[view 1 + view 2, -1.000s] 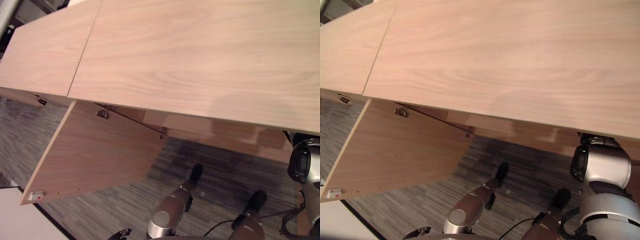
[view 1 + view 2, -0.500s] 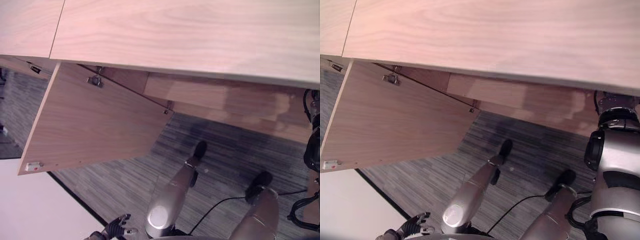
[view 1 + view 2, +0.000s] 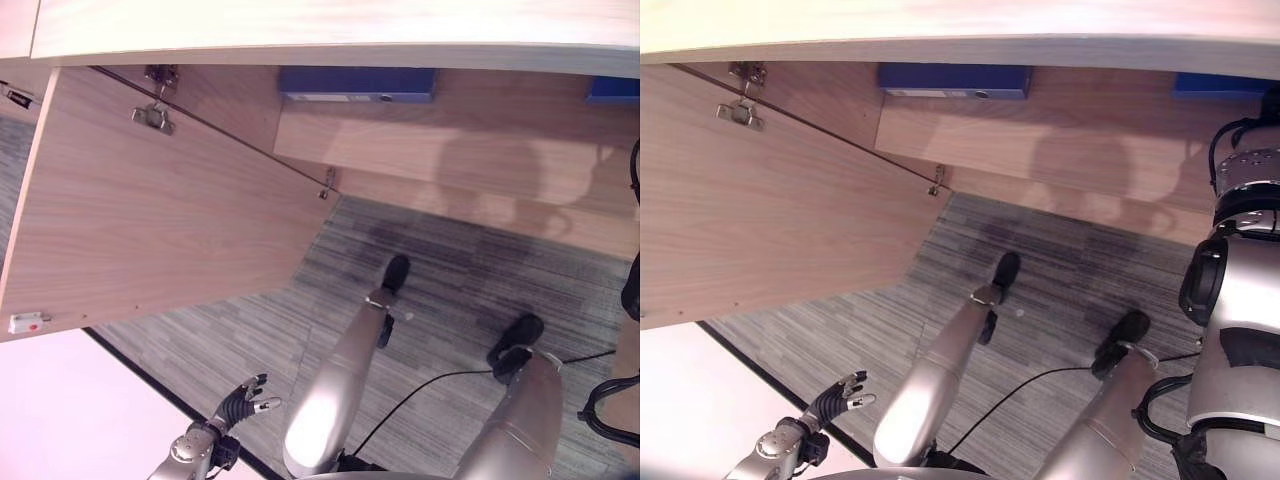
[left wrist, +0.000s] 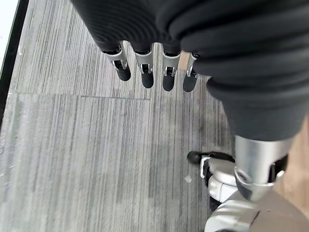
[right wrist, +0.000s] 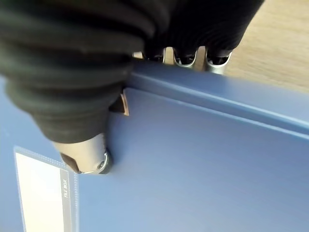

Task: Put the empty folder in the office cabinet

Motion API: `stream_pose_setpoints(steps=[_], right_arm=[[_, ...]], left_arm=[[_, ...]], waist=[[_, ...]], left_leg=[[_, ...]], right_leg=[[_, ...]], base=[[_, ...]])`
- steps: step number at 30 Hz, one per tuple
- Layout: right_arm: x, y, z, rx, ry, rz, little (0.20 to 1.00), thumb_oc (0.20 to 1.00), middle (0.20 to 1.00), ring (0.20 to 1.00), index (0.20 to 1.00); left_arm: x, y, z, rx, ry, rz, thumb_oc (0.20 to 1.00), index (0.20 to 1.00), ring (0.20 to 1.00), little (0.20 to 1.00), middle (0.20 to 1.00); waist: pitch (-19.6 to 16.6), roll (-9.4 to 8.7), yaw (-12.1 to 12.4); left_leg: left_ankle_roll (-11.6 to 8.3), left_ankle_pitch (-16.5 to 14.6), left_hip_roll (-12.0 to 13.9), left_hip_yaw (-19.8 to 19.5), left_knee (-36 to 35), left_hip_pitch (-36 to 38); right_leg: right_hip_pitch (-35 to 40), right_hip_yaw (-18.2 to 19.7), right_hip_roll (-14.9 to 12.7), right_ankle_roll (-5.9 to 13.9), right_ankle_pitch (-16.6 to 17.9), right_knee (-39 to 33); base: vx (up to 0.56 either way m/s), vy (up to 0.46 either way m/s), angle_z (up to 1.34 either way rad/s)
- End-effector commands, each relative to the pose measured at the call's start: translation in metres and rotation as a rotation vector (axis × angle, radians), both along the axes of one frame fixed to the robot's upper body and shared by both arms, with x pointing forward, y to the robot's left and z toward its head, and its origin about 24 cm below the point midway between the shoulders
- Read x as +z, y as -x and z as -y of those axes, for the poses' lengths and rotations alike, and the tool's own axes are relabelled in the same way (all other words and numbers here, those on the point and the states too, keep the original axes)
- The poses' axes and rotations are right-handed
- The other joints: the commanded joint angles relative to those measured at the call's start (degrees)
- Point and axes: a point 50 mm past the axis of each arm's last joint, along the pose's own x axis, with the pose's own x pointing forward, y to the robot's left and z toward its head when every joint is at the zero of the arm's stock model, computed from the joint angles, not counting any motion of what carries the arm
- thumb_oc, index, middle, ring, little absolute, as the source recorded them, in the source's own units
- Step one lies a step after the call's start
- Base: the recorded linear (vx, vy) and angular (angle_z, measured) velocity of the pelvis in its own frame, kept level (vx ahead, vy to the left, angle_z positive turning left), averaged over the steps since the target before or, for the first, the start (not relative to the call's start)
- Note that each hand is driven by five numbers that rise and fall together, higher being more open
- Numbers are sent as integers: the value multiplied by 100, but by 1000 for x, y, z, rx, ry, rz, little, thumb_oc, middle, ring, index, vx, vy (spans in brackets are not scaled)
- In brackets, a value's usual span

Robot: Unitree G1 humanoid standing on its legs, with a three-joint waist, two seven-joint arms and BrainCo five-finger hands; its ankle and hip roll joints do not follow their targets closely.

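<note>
A blue folder [image 5: 193,159] with a label pocket is in my right hand [image 5: 84,157]: the thumb presses on its face and the fingers [image 5: 186,58] curl over its far edge, with wood beyond. The same blue shows at the cabinet opening's right end [image 3: 1220,83], above my right arm. The wooden office cabinet [image 3: 300,25] stands in front with its left door [image 3: 150,220] swung open. Another blue folder [image 3: 355,83] lies flat inside on the shelf [image 3: 450,150]. My left hand [image 3: 240,400] hangs low at the left above the carpet, with straight, spread fingers [image 4: 145,72].
Grey striped carpet [image 3: 450,290] runs in front of the cabinet. A white surface with a black edge [image 3: 70,410] lies at the lower left. The open door juts out to the left of the opening.
The camera has tilted down: the cabinet top has slid up, and the shelf with the blue folders has come into view. My left hand shows further in at the lower left.
</note>
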Motion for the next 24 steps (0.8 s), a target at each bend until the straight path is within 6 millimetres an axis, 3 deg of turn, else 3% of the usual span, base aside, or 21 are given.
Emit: stream_pose_setpoints(steps=[1, 15, 16, 17, 24], right_arm=[[6, 33, 36, -139, 107, -52, 200, 200, 200, 200, 200], [4, 19, 21, -79, 111, -76, 200, 200, 200, 200, 200], [4, 18, 20, -76, 113, -78, 319, 319, 319, 319, 319], [4, 17, 20, -73, 114, -80, 1000, 1000, 1000, 1000, 1000], [6, 17, 19, -78, 110, -146, 1000, 1000, 1000, 1000, 1000]], left_arm=[[-6, 13, -29, 104, -66, -59, 1000, 1000, 1000, 1000, 1000], [-3, 1, -28, 130, -59, -32, 1000, 1000, 1000, 1000, 1000], [-3, 0, -28, 133, -57, -28, 1000, 1000, 1000, 1000, 1000], [-3, -1, -27, 134, -54, -27, 1000, 1000, 1000, 1000, 1000], [0, -4, -27, 150, -51, -9, 1000, 1000, 1000, 1000, 1000]], waist=[[-166, 74, 53], [-139, -28, -2], [-138, -37, 1], [-138, -44, 2], [-153, -106, -9]], left_leg=[[47, -1359, 254, -52, 829, 53], [61, -1372, 217, -45, 869, -36], [60, -1373, 219, -41, 858, -28], [60, -1371, 216, -40, 847, -23], [54, -1339, 224, -27, 721, 47]], right_leg=[[498, -247, 336, 63, -912, 349], [444, -231, 354, 34, -935, 404], [442, -230, 356, 32, -928, 398], [442, -236, 358, 34, -920, 391], [523, -252, 374, 23, -890, 298]], base=[[-10, 6, -23], [1, 1, 1], [0, 0, 0], [0, 0, 0], [0, 0, 0]])
